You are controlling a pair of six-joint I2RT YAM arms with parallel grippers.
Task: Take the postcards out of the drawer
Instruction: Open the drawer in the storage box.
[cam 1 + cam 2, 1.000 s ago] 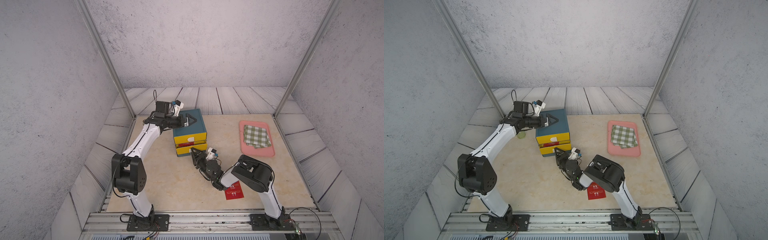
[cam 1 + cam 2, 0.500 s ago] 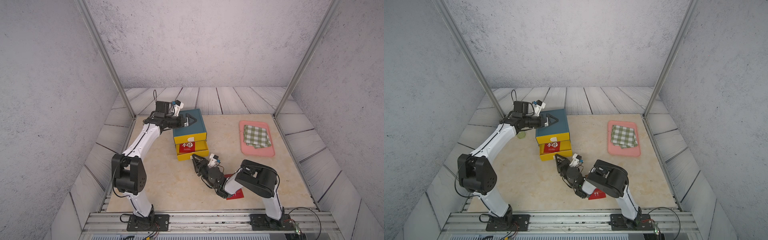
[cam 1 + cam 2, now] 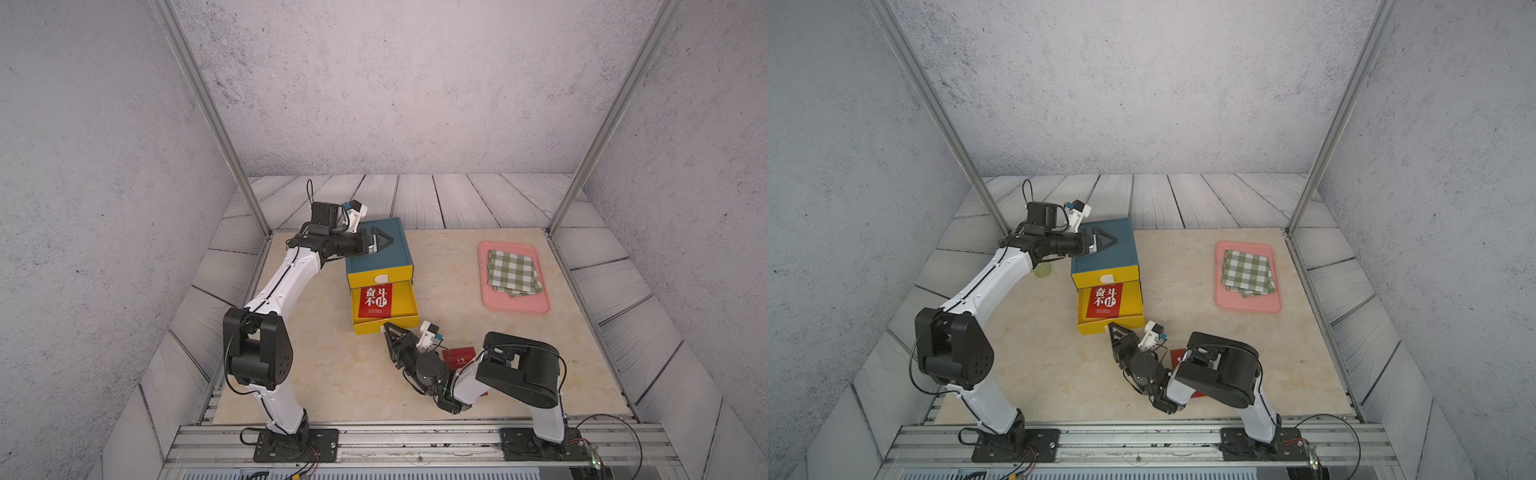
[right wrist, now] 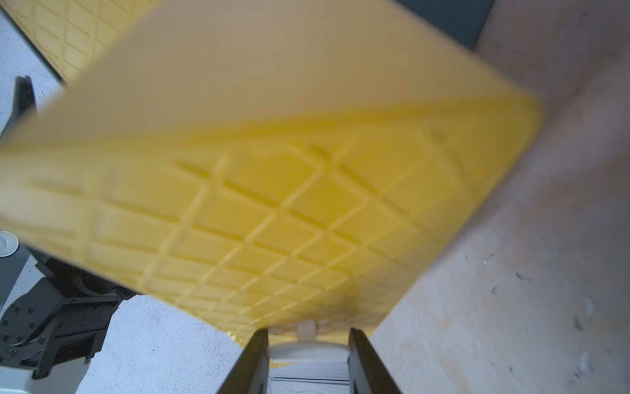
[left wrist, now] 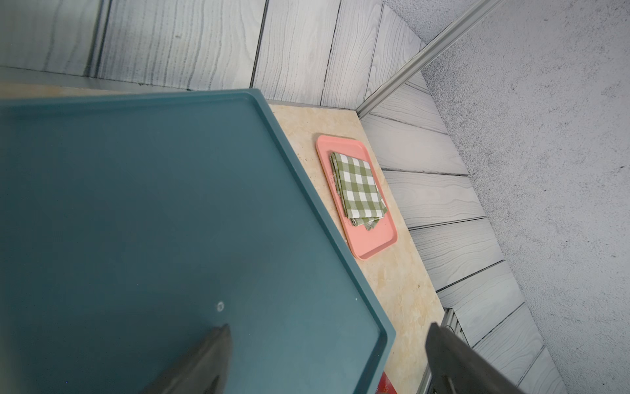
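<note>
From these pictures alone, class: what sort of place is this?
Probably a robot test cell, not a home: a left arm and right arm bolted to a metal rail, bare panel walls on metal posts, and staged props, a drawer box and pink tray.

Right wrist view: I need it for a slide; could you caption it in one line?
Right gripper closed on the white handle of the yellow drawer, seen close up.

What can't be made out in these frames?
- table postcard: mostly under the right arm, both top views.
- drawer postcard: small lettering too small; any cards beneath hidden.
- drawer: blurred in right wrist view.
- green object: mostly behind left arm, top view.
</note>
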